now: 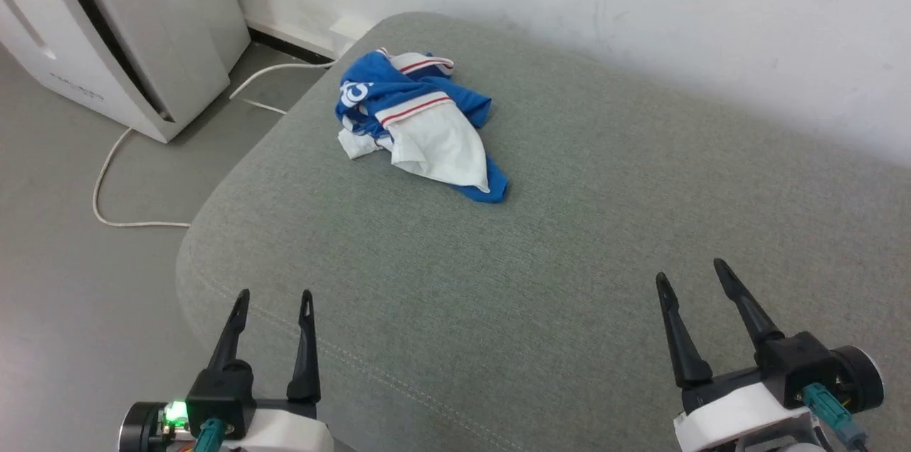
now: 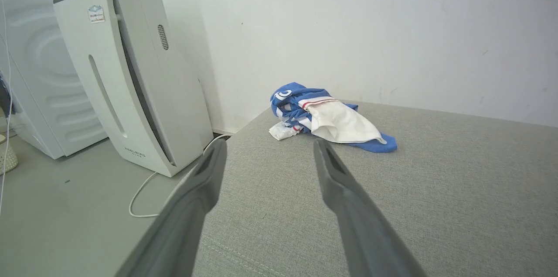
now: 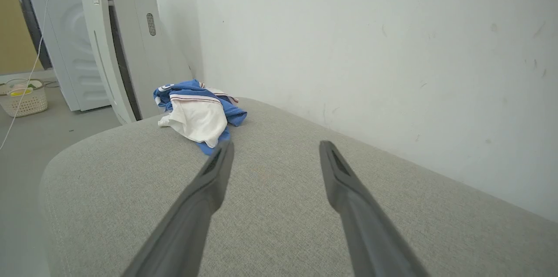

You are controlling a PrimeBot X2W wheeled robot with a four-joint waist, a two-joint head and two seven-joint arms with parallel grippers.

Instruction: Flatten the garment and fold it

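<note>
The garment is a crumpled heap of royal-blue cloth with a white sleeve and red-striped trim, lying near the far left corner of a grey cushioned surface. It also appears ahead in the left wrist view as the garment and in the right wrist view as the garment. My left gripper hangs open at the near left edge of the cushion, well short of the heap. My right gripper is open at the near right, far from the cloth. Both hold nothing.
A white appliance stands on the floor at the left, with a white cable trailing beside the cushion's edge. A white wall runs behind the cushion. A small basket sits on the floor far left.
</note>
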